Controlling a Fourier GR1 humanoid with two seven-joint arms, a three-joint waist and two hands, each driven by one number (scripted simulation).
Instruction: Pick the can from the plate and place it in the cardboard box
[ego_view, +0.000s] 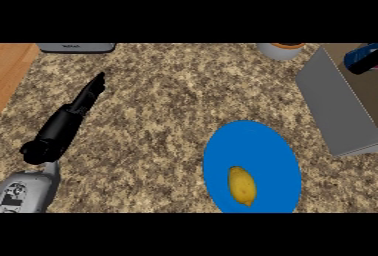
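We are looking for the can (365, 56), and the plate (221, 150) is not carrying it. What we are seeing is a blue, dark-ended shape cut off by the view's right edge, sitting over the brown inside of the cardboard box (336, 107). We are taking that for the can. Whether the dark part is the right hand is something we cannot tell, so we are leaving its grip unjudged. The box's grey wall is slanting down just right of the blue plate without touching it. A yellow lemon (242, 185) is lying on the plate's lower half. Across the speckled counter (170, 90), well apart from the plate, the left hand (85, 97) is hanging with its fingers straight and released, grasping nothing. A grey cup (280, 50) is standing at the far edge, and a grey slab (76, 47) is lying at far left.
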